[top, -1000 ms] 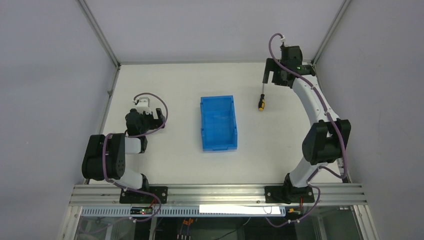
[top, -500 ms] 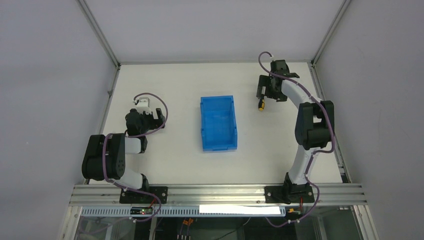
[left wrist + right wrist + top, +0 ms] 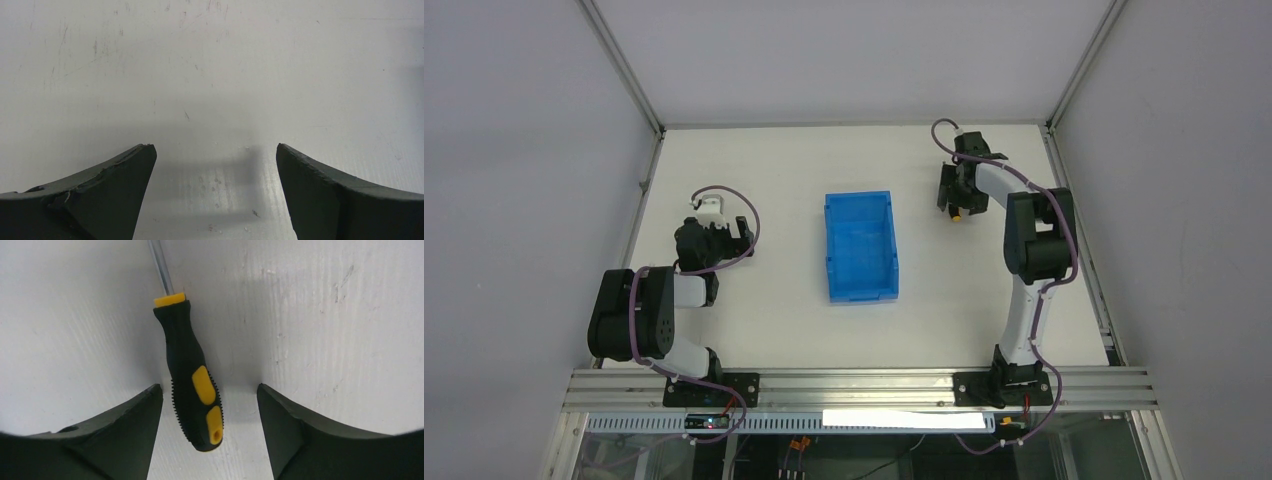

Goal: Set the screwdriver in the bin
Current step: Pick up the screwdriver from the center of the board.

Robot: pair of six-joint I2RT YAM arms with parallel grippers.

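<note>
Right wrist, black-and-yellow screwdriver (image 3: 192, 390), thin silver shaft

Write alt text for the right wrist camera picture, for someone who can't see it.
A black-and-yellow screwdriver lies on the white table between the open dark fingers of the right gripper. Its metal shaft runs off the top edge.

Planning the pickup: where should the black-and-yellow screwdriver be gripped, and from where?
Take the small black-and-yellow-handled screwdriver by its thick ribbed handle, from above, jaws across its width: it lies flat on the white table, and the open right gripper straddles it.
</note>
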